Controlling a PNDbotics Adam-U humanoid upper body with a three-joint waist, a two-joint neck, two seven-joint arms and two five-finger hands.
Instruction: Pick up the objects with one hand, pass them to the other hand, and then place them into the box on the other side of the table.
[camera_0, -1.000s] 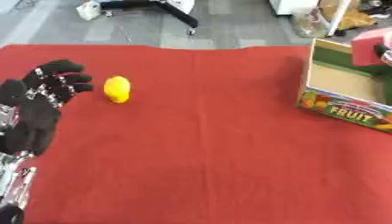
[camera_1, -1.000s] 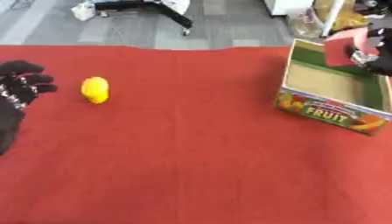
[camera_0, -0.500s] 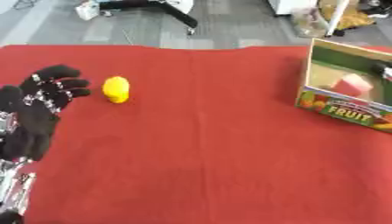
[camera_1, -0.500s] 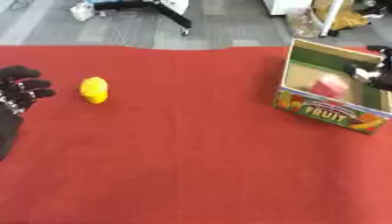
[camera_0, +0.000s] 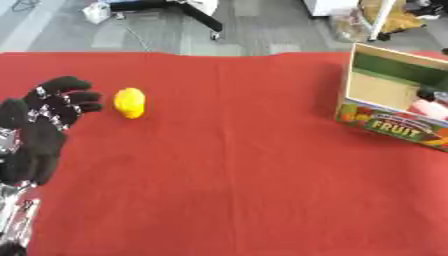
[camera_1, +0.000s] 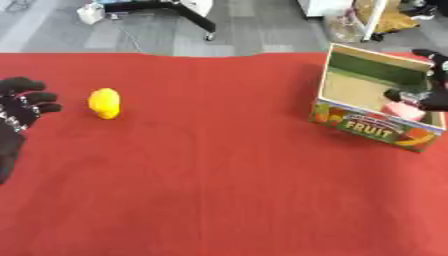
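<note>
A yellow lemon-shaped object (camera_0: 129, 102) lies on the red cloth at the left. My left hand (camera_0: 45, 122) hovers just left of it, fingers spread and relaxed, holding nothing. At the right stands the open cardboard fruit box (camera_1: 350, 122). A pink object (camera_1: 403, 110) lies inside it. My right hand (camera_1: 430, 95) hangs over the box's far right side, fingers open and apart from the pink object.
The red cloth (camera_0: 227, 170) covers the whole table. Beyond its far edge is grey floor with a black stand base (camera_0: 184, 10) and a yellowish item (camera_0: 385, 17) at the upper right.
My right hand lowered the pink object into the box and let go of it. My left hand shifted slightly near the lemon.
</note>
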